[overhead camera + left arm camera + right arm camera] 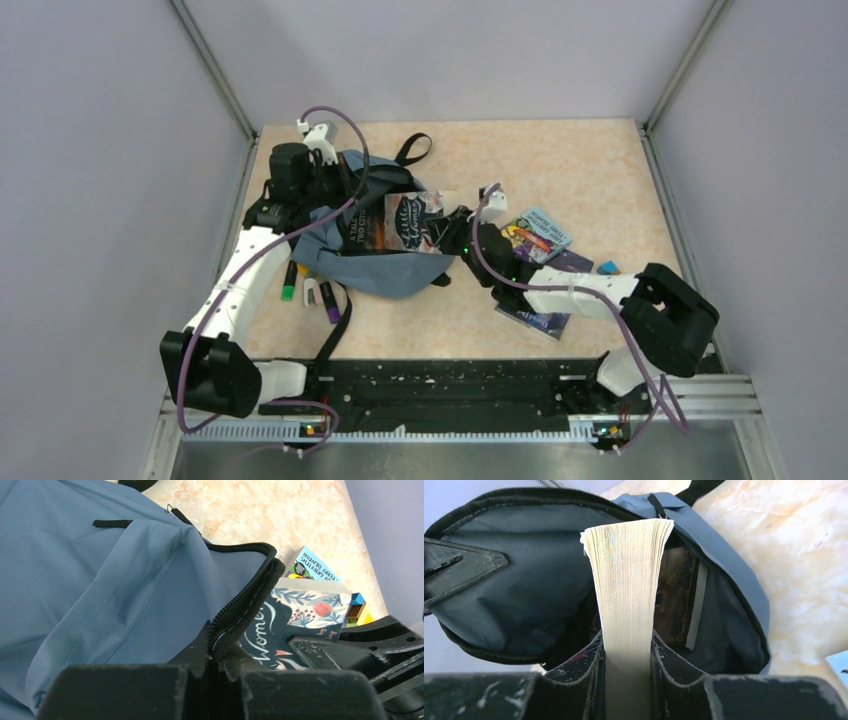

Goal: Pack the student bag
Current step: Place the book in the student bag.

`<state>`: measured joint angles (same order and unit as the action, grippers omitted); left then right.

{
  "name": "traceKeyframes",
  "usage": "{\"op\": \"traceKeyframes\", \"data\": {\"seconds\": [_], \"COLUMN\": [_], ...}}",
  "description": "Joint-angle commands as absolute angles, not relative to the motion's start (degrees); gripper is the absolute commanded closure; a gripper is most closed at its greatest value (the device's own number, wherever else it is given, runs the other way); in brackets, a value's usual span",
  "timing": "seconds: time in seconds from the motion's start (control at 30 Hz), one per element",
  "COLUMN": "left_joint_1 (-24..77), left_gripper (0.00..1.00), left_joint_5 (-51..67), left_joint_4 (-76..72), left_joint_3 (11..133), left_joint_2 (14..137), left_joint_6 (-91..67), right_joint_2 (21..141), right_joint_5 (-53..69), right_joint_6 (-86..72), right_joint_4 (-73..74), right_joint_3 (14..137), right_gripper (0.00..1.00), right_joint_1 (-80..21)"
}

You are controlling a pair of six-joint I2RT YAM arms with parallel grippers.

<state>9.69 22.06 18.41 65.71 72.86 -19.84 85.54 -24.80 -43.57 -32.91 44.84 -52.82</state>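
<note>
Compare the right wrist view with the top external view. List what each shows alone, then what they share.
Right wrist only: the page edges of the held book, pinched by the right end effector. Top external only: that book's floral cover, markers beside the student bag, loose books on the table. Both: the bag's open mouth and the held book at it.

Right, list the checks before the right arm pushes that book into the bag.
1. The right gripper shut on the book: ok.
2. The left gripper pinching the zipper edge of the bag: ok.
3. Bag mouth open ahead of the book: ok.
4. Room beside the dark book already inside: cannot tell.
5. The markers and other books packed: not ok, on the table.
</note>
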Motion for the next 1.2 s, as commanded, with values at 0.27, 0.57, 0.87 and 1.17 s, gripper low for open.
{"op": "traceKeyframes", "data": {"seconds": [0.27, 0.57, 0.87, 1.17], "left_joint_1": [9.93, 9.96, 10.02, 10.02], "left_gripper": [1.00, 1.00, 1.00, 1.00], "left_joint_5": [24.08, 24.16, 24.78, 24.48], "left_joint_4": [13.54, 13.49, 13.27, 13.18], "left_joint_3": [67.02, 66.97, 66.87, 66.83], "left_joint_2": [70.61, 70.59, 70.84, 70.26], "left_joint_6": [-20.92, -21.16, -21.67, -21.55], "right_joint_2": [94.61, 106.98, 116.95, 112.18], "right_joint_5": [-35.52, -35.68, -31.76, -32.29], "right_joint_6": [-53.03, -51.62, -49.17, -40.27], "right_joint_4": [-39.04, -32.58, -31.31, -37.09], "right_joint_3": [48.49, 59.54, 70.13, 64.68], "right_gripper": [1.00, 1.00, 0.78, 0.36], "right_joint_1": [-55.51, -55.46, -55.37, -55.34]}}
